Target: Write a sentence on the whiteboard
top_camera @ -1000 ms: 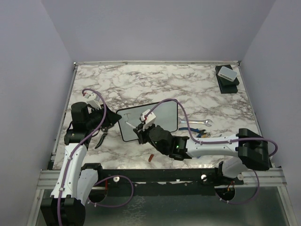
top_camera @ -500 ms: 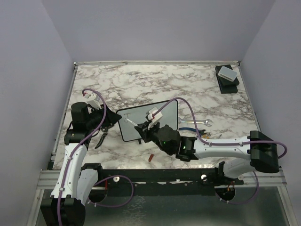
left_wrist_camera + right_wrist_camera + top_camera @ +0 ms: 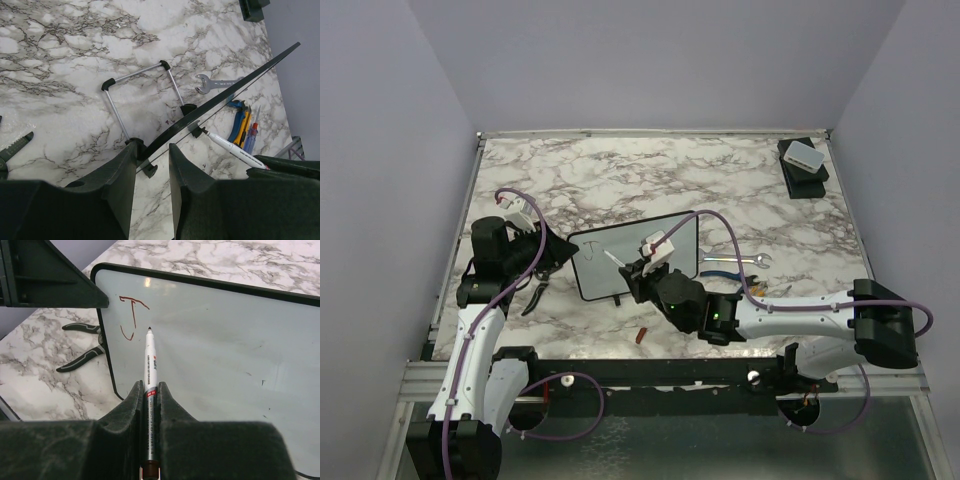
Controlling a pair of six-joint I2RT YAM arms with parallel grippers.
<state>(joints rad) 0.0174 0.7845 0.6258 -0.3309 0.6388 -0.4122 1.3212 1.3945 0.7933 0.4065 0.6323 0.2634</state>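
The whiteboard [image 3: 605, 278] sits propped at a slant on the left-centre of the marble desk [image 3: 670, 175], leaning back on its wire stand [image 3: 142, 95] with its little black feet on the stone. Of the sentence [image 3: 131, 317] there is only one letter, a reddish J, up in the board's top left corner.

Just to the right of that J is the tip of a white marker [image 3: 150, 360], right by the glossy surface. From here I can't tell whether it actually touches. The right fingers [image 3: 131, 407] are clenched on the marker's barrel, one on each side, with the pen pointing straight out ahead of them across the board's face. From above, the right arm reaches in from the near right, and its fingers [image 3: 638, 276] hang over the board's lower middle.

The left fingers [image 3: 120, 175] are at the board's left edge. Seen from that wrist, the board's dark rim [image 3: 225, 95] runs edge-on down into the gap between them. They straddle it, but I can't tell whether they are pressing on it.

Further out, a pair of dark pliers [image 3: 535, 285] lies just left of the board. A wrench [image 3: 745, 261] lies to its right, with a blue-handled tool [image 3: 239, 122] near it. A small red cap [image 3: 641, 334] rests near the front edge of the desk
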